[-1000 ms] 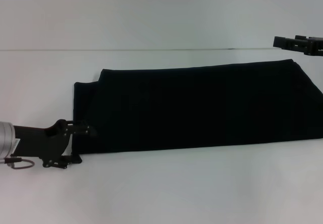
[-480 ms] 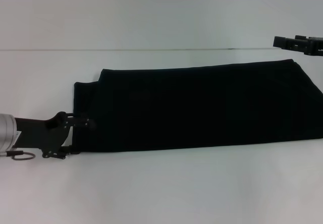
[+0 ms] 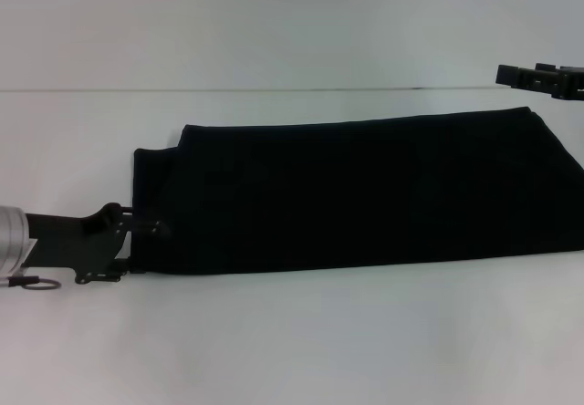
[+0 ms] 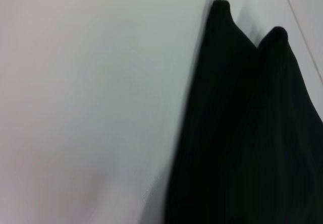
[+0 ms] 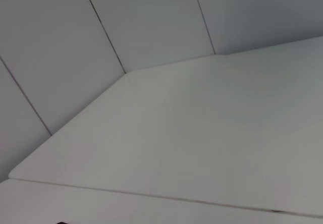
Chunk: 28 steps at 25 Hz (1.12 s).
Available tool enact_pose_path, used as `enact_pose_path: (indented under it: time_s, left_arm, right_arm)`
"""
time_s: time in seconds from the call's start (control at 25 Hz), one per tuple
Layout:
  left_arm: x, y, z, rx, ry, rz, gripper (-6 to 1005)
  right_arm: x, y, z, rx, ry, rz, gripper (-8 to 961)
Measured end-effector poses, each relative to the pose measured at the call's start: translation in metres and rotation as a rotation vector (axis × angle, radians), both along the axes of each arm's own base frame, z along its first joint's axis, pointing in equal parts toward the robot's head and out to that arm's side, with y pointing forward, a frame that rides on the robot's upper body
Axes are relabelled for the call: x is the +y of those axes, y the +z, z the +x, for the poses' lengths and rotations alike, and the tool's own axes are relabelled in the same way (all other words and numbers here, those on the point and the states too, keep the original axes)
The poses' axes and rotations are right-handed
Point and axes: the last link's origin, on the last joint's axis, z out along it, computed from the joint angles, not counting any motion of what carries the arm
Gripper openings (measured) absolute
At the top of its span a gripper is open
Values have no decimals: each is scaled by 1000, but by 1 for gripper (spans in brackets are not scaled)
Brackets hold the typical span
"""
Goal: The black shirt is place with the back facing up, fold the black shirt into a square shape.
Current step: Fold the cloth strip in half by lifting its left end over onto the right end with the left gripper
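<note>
The left pincer (image 3: 151,245) is reaching in low with parted fingers at the near left corner of the large soft black fabric shirt (image 3: 365,195), apparently to pinch it for folding. The shirt is lying as a long band on the white table (image 3: 292,341), spreading rightward from that pincer. The right pincer (image 3: 543,78) is hanging parked above the shirt's far end; I cannot tell its grip.

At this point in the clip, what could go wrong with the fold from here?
The left gripper sits at the black shirt's near-left corner, where stacked layers show; it may pinch only some layers, so the fold could drag unevenly. The shirt's right end runs out of the head view, so bunching there would go unseen. The right gripper is raised beyond the far-right corner, pinning nothing, so the cloth may slide.
</note>
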Motion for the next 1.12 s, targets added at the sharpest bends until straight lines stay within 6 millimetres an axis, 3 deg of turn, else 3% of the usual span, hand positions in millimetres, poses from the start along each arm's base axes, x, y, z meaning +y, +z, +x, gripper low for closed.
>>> enact_pose_path:
  time_s: [0.24,0.88,1.12]
  left_arm:
    - [-4,0,-5,8,-20,9,718]
    - [-7,-4,-11,43,-77,23,39]
    - [-15,15,-29,75,-138,123,32]
  right_arm:
    - [0,2,0,-4,3,4,910]
    - [-1,-5,-5,-1,17,-6,910]
    - [1,-16,-14,34,26,-7,910]
